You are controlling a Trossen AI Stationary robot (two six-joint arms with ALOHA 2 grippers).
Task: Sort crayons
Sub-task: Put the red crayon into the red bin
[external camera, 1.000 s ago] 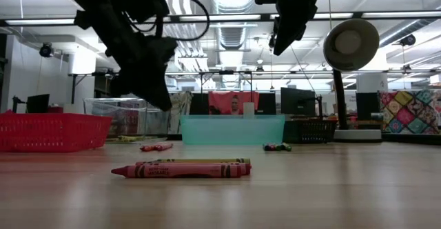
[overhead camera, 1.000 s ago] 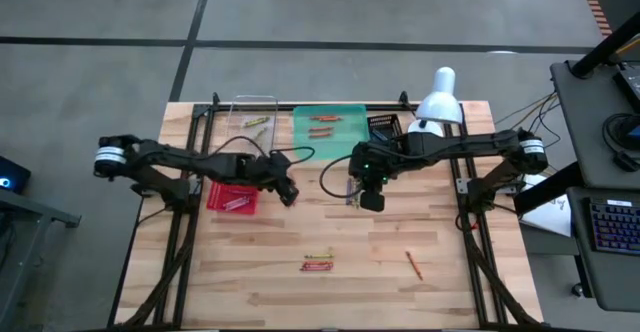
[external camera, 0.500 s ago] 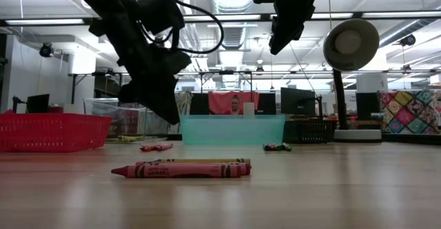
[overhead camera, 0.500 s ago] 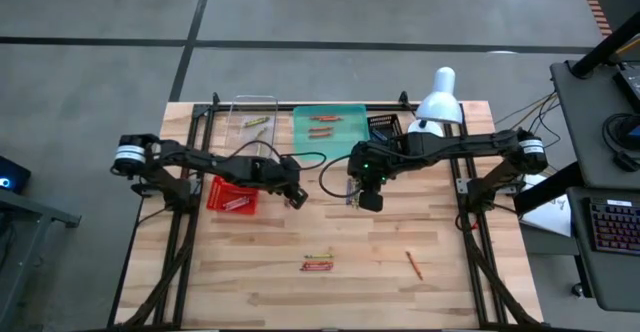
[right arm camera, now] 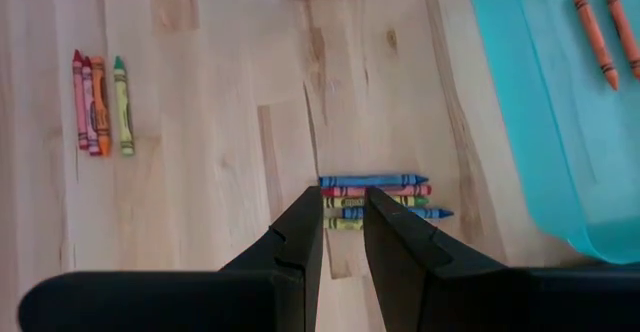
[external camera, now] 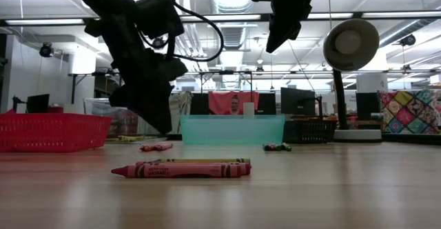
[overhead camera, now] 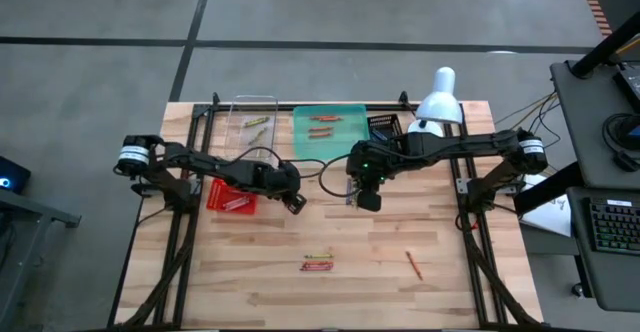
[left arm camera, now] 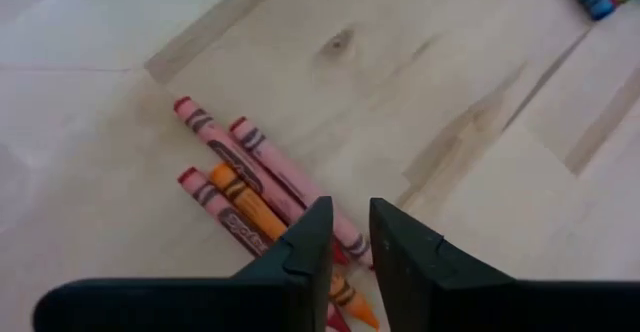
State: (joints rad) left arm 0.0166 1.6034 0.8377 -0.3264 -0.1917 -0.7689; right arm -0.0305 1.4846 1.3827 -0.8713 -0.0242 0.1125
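Just to the right of the red mesh basket (overhead camera: 232, 196), your left gripper (left arm camera: 347, 240) hangs over a small bunch of red and orange crayons (left arm camera: 262, 186) lying on the wooden table (overhead camera: 440, 272); its fingers stand a narrow slot apart with nothing between them, and I judge this bunch to be the pick in hand. You should widen the fingers before you descend, since the present gap looks barely wider than one crayon, and the sticks lie touching each other. Aim for the outermost crayon of the bunch so the fingers straddle it across its length, not along it, and come straight down to avoid scattering its neighbours. Farther from the basket, beside the teal tray (overhead camera: 330, 135), your right gripper (right arm camera: 343, 234) hovers above a second cluster of blue, red and green crayons (right arm camera: 376, 200), its fingers likewise slightly parted and empty. More crayons lie well away from the basket toward the table's near edge: a mixed group (overhead camera: 318, 263) and a lone orange one (overhead camera: 413, 263). Three orange crayons (right arm camera: 606, 37) already rest in the teal tray, and a few red ones in the basket.
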